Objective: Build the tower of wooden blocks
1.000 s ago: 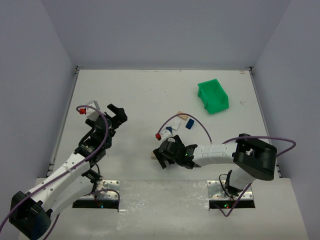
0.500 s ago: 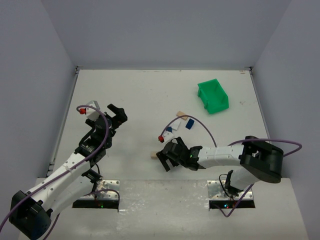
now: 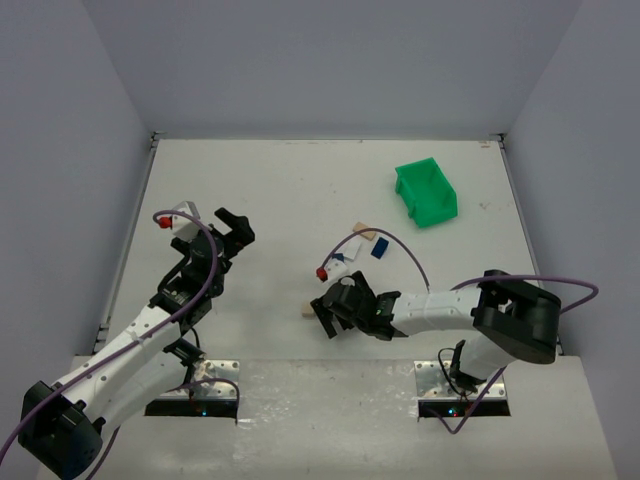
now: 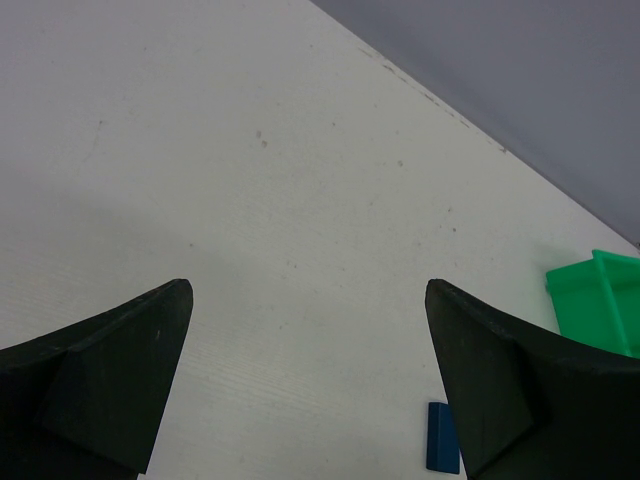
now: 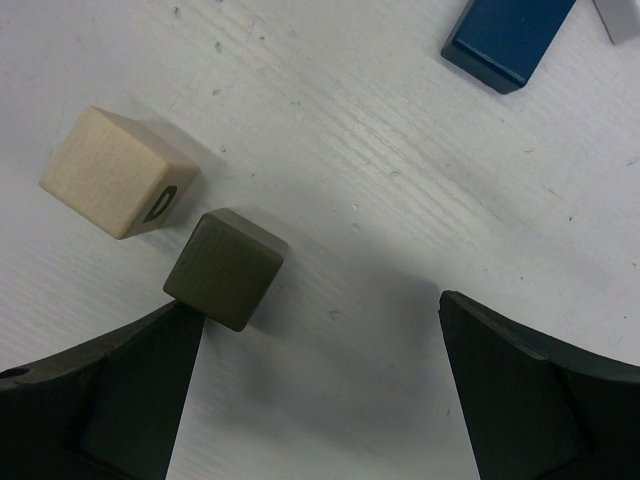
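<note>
No wood block tower stands; the pieces lie loose on the table. In the right wrist view a tan cube (image 5: 118, 172) and a dark grey cube (image 5: 226, 268) lie side by side, and the grey one touches the tip of my left finger. My right gripper (image 5: 320, 305) is open just above the table, beside the tan cube (image 3: 307, 312). A dark blue piece (image 5: 507, 30) lies further off. Dark blue pieces (image 3: 378, 248) and a pale plank (image 3: 365, 233) sit behind the right gripper (image 3: 326, 317). My left gripper (image 3: 238, 228) hovers open and empty at mid-left.
A green plastic bin (image 3: 427, 192) stands at the back right; its corner (image 4: 600, 300) shows in the left wrist view, where the left gripper (image 4: 308, 290) is over bare table. Cables with red tips loop over both arms.
The right gripper has shifted slightly right and back beside the cubes, staying open. The left arm has not moved.
</note>
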{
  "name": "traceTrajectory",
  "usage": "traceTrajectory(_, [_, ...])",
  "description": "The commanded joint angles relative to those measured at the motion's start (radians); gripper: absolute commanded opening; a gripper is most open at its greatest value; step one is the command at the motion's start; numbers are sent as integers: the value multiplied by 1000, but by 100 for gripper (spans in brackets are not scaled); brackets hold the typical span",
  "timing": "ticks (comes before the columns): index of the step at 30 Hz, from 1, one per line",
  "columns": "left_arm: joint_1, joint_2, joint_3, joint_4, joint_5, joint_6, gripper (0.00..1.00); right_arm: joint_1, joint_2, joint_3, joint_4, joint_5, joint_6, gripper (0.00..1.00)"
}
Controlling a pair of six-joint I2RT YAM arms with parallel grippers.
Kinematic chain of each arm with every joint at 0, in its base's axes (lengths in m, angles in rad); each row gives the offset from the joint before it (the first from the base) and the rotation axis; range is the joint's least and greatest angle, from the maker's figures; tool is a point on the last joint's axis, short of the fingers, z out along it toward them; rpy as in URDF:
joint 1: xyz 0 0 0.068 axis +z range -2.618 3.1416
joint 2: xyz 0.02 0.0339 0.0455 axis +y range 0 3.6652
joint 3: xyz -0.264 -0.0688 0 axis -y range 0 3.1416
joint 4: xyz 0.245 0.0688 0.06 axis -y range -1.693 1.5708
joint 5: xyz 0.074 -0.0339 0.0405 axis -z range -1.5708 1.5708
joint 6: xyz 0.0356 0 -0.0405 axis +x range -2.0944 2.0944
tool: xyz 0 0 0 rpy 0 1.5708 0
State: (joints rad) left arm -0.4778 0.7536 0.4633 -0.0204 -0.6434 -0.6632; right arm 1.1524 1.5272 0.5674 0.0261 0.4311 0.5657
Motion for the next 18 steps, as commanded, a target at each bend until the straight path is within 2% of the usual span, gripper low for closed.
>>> traceTrajectory(1, [7, -7, 14, 38, -9, 1, 100, -13, 28, -1, -54, 49, -13, 99])
traceTrajectory(18, [8, -3, 14, 39, -9, 2, 100, -16, 24, 12, -62, 30, -23, 99])
